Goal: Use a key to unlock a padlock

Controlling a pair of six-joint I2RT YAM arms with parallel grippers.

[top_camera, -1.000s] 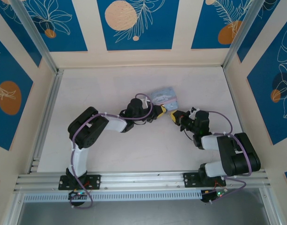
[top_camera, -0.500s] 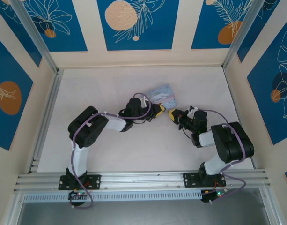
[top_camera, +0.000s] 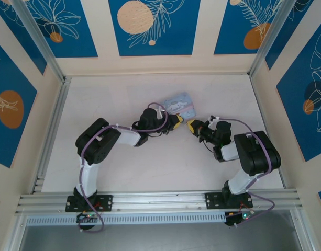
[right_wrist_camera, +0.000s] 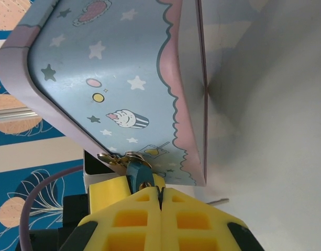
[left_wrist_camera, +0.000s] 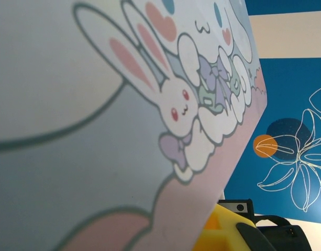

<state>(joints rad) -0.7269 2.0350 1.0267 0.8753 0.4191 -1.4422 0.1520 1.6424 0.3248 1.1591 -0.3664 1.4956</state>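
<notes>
The pale blue cartoon tin (top_camera: 181,104) lies mid-table, and its star-printed side (right_wrist_camera: 113,78) looms close in the right wrist view. From a brass hasp (right_wrist_camera: 114,158) on that side hangs the padlock (right_wrist_camera: 137,171), tiny and teal. My right gripper (right_wrist_camera: 161,194) is shut, its yellow fingertips pressed together right under the padlock's lower end. The key is hidden. My left gripper (top_camera: 177,121) sits shut at the tin's near corner, opposite the right gripper (top_camera: 192,127); its wrist camera looks straight at the tin's rabbit picture (left_wrist_camera: 150,104).
A thin grey metal sliver (right_wrist_camera: 220,200) lies on the white table (top_camera: 123,167) just right of my right fingers. Another yellow finger (right_wrist_camera: 105,188) sits behind the padlock. Aluminium rails (top_camera: 50,130) and patterned walls box in the table.
The right arm has folded its elbow upward and brought its gripper a little up and left, closer to the tin's corner. The left arm and the tin have barely moved.
</notes>
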